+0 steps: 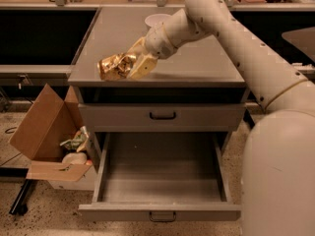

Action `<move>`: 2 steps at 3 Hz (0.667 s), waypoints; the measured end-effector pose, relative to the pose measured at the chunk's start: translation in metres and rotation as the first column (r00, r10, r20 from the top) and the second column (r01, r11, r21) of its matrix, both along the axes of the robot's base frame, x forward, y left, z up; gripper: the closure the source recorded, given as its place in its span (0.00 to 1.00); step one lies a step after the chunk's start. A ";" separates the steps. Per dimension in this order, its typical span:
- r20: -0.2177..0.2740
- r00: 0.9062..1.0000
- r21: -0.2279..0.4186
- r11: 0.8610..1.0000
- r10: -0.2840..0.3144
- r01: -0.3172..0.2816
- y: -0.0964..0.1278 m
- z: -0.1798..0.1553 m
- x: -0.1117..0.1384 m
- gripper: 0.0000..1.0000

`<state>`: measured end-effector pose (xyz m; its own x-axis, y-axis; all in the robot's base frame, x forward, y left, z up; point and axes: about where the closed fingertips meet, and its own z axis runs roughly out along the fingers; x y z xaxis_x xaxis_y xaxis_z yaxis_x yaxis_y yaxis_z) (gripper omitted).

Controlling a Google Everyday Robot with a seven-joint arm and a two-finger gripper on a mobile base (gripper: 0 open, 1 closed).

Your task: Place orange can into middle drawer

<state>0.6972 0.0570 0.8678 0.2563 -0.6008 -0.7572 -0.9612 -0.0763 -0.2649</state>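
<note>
**A:** Starting nearest, what was there?

**B:** The middle drawer (162, 176) stood pulled out, its deep grey tray open to the top. Just above it was the twin drawer front (206, 116), shut. A cardboard box (39, 127) sat on the floor to the left.

**A:** And the orange can?

**B:** The orange can (114, 67) was on its side at the front-left corner of the tabletop (197, 68), directly above the open tray. I couldn't tell whether it rested on the surface or was a touch clear of it. The pincer (133, 67) was closed on its right end, reaching in from the right.

**A:** How did you expect it to handle?

**B:** As something light and thin-walled. The skin looked crumpled and foil-like, so I judged it would dent under a hard squeeze, and its shine suggested it could slip. An end grip leaves most of the body hanging out to the left, so it might droop or twist. Across the middle would have been the steadier hold.

**A:** Anything beyond?

**B:** The white bowl (157, 19) sat at the far edge, well apart from the can.
</note>
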 end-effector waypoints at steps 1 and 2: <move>0.000 0.999 -0.029 0.998 0.052 -0.052 -0.013 -0.008 -0.037 1.00; -0.005 0.999 -0.034 0.998 0.053 -0.053 -0.010 -0.012 -0.039 1.00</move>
<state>0.6587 0.0470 0.8561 0.2858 -0.6120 -0.7374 -0.9566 -0.1361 -0.2578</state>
